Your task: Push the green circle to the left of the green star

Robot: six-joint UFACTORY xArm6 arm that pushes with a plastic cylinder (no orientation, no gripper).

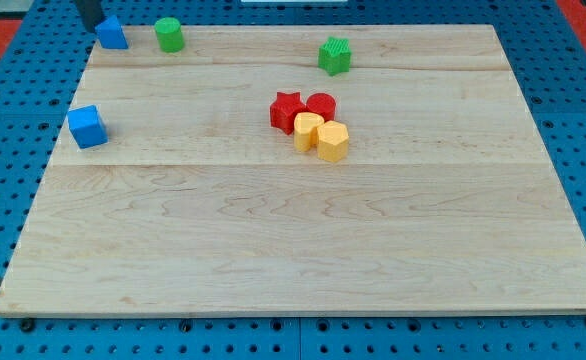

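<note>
The green circle [169, 34] stands near the board's top edge, left of centre. The green star [335, 55] sits far to its right, a little lower. My tip [93, 24] is at the view's top left corner, just left of a blue block [111, 32], which lies between it and the green circle. The tip is well left of the circle and does not touch it.
A blue cube [87, 126] sits near the board's left edge. A red star [286, 110], a red circle [321, 103] and two yellow blocks [307, 130] [333, 141] cluster at the board's middle, below the green star.
</note>
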